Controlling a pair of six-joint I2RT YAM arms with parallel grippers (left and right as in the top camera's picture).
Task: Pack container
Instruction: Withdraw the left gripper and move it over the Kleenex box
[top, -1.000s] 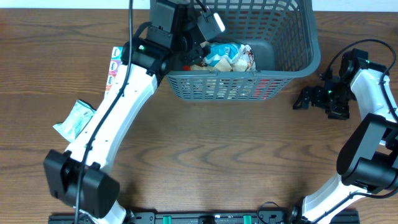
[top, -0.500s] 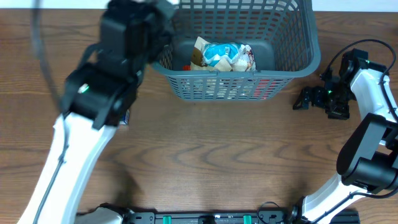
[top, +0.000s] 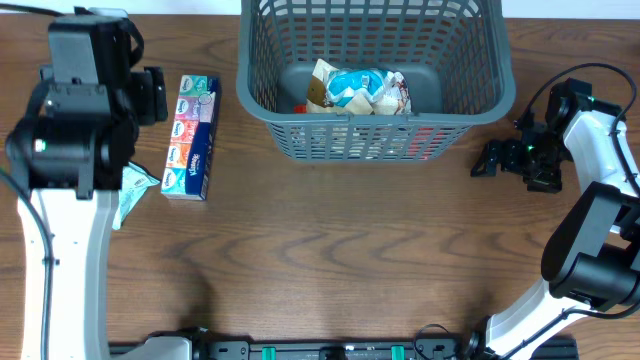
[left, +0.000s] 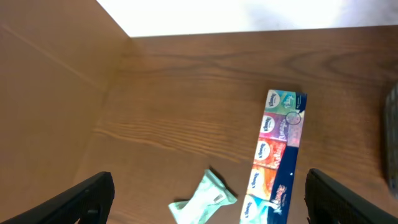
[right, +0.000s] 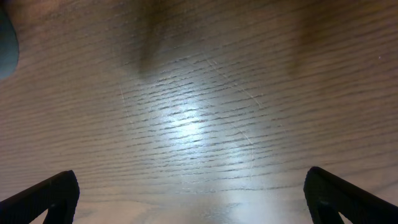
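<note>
— Found the basket at the far middle of the table, a few packets already heaped on its floor.

— Noted the left gripper spread wide and holding nothing, hung high over the tissue strip and the green packet, both well left of the basket.

— And the right gripper?

— Spread wide too, empty, low over bare table to the right of the basket.

— Judged which risk the greatest?

— Feared a bad pinch on the tissue strip: long, soft-wrapped, likely to sag or swing if taken at one end, then to catch on the basket's rim and drop outside.

— Worried about the green packet as well?

— Did. Lay just beside the strip's near end, partly hidden under the left arm from above. Could have been nudged off or dragged along by a finger closing on the strip.

— Anything on the carry?

— Reckoned the tall slotted wall a hazard, liable to be struck and shoved aside on too low a pass.
</note>
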